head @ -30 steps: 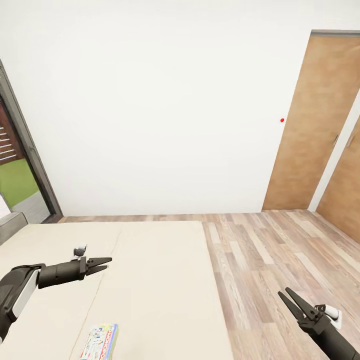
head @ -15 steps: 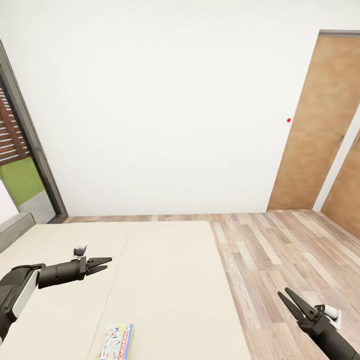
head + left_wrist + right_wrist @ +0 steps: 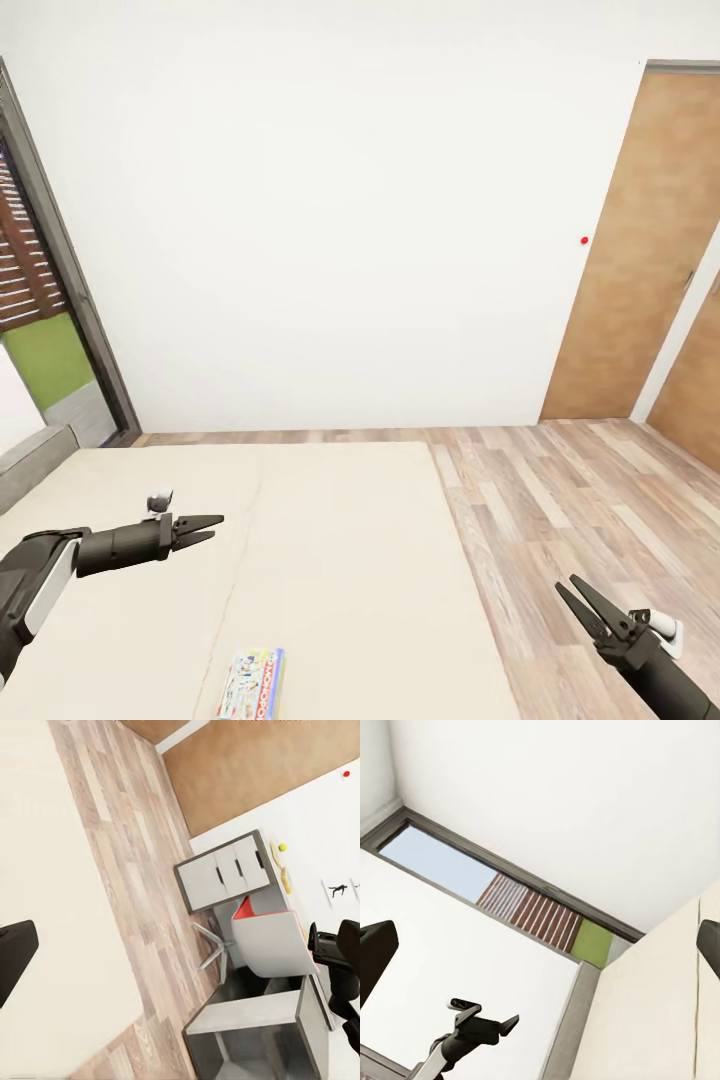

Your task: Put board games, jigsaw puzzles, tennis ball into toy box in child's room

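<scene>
The left gripper [image 3: 205,529] hangs over the bed [image 3: 330,560], its jaws spread open and holding nothing. The right gripper [image 3: 582,604] hangs over the wood-plank floor [image 3: 580,500] beside the bed, its jaws spread in a moderate V, also empty.

One board game [image 3: 250,685] lies flat on the cream mattress. It is below and slightly inward of the left jaws, nearer the robot, and well apart from them. It is further still from the right jaws, on their inner side, across the bed edge.

Ahead of both grippers stands a white wall [image 3: 330,220] with a small red knob [image 3: 584,241] on it. A brown door [image 3: 630,250] stands beyond the right jaws. A dark-framed window [image 3: 45,300] lies outward of the left jaws.

In the left wrist view, well beyond the fingers, the table [image 3: 281,896] stands against the wall with its three-drawer unit [image 3: 225,874]. The tennis ball [image 3: 283,847] rests on the table top. A grey-and-red chair [image 3: 270,941] stands just beside the table.

In the right wrist view, the left gripper [image 3: 499,1026] appears below the window [image 3: 510,900].
</scene>
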Controlling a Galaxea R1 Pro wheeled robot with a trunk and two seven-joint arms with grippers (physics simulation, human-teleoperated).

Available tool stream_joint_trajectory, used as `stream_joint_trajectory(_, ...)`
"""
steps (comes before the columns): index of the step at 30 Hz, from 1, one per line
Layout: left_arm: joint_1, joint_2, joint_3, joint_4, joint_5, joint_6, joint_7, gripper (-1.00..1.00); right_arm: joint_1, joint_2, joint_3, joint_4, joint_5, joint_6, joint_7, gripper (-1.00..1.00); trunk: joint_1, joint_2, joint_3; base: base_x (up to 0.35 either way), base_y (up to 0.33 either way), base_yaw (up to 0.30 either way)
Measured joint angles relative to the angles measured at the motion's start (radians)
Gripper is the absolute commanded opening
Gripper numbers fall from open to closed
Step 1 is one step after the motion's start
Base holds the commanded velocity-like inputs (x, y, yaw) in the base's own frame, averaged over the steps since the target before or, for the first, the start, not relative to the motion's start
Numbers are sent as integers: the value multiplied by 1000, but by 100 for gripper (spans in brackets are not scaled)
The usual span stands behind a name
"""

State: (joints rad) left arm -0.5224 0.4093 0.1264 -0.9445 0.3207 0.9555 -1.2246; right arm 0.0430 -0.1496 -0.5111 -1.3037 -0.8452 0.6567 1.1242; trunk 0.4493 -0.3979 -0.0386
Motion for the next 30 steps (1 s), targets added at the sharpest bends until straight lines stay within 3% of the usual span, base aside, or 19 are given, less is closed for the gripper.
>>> stream_joint_trajectory(12,0,0,0,0,0,0,0,100,0,0,1,-7,0,1,0,100,0,0,0,0,229,0)
stream_joint_trajectory(30,0,-11,-12,2,-20,-4,31,100,0,9,3,-30,10,-1,-18,100,0,0,0,0,20,0)
